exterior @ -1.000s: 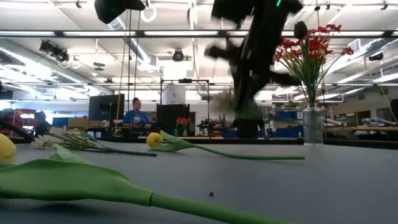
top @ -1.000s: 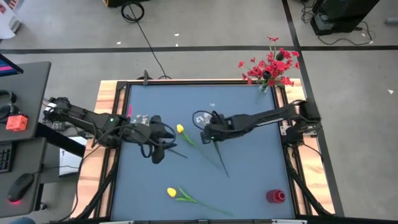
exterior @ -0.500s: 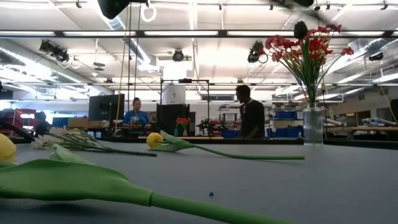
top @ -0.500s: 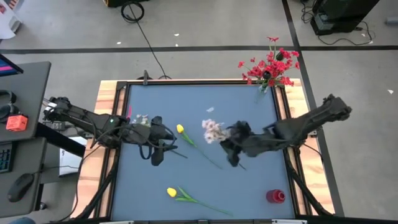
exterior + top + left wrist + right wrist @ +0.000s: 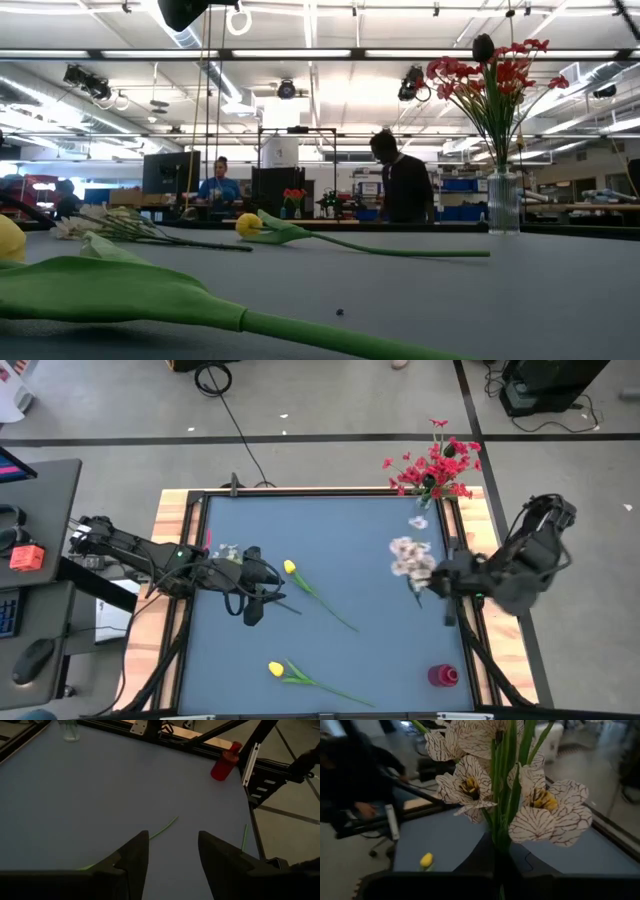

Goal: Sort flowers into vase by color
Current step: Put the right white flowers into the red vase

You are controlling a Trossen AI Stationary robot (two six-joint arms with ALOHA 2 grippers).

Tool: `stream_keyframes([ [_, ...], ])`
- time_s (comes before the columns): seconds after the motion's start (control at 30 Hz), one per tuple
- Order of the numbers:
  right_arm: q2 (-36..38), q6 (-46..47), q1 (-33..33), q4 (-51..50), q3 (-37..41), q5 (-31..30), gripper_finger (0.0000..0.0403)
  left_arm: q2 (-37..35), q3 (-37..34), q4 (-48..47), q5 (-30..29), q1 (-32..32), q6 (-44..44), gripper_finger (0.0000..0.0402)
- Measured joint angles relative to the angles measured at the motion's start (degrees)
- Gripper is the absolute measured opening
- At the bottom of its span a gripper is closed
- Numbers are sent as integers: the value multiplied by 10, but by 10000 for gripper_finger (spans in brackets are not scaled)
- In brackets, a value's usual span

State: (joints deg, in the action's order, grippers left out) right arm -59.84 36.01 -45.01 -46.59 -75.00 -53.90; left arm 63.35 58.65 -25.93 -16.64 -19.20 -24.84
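Two dark robot arms, each ending in one tool: the left tool (image 5: 262, 592) and the right tool (image 5: 441, 582). Two yellow tulips lie on the bench (image 5: 350, 520), one near the centre (image 5: 290, 568) and one at the near edge (image 5: 276, 669); there are two sprays of whitish-pink blossoms, one lifted at the right side (image 5: 409, 557) and one lying by the left arm (image 5: 226, 551). There is one clear vase of red flowers (image 5: 432, 468), one small red bottle (image 5: 443, 676), and two people (image 5: 398, 185) show in the room beyond

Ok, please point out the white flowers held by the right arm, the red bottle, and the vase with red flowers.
white flowers (image 5: 410, 557), high view, on the blossoms.
red bottle (image 5: 443, 676), high view, on its body.
vase with red flowers (image 5: 503, 203), low view, on the glass.
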Motion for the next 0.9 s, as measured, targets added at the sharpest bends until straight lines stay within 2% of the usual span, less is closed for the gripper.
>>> stream_keyframes([
  [0.27, 82, -39, -153, -10, 0, -87, 14, 0, 0, 0, 0, 0, 0, 176],
  [0.43, 100, -70, -229, -11, 0, -122, 14, 0, 0, 0, 0, 0, 0, 176],
  [0.57, 104, -103, -251, -2, 0, -136, 14, 0, 0, 1, -6, 3, -28, 176],
  [0.63, 109, -123, -256, 14, 0, -135, 17, 0, 0, -3, -38, 11, -55, 176],
  [0.73, 112, -137, -266, 30, 0, -127, 17, 0, 0, -4, -64, 31, -32, 176],
  [0.9, 110, -146, -294, 34, 2, -146, 15, -1, 0, 37, -15, 55, 24, 176],
])
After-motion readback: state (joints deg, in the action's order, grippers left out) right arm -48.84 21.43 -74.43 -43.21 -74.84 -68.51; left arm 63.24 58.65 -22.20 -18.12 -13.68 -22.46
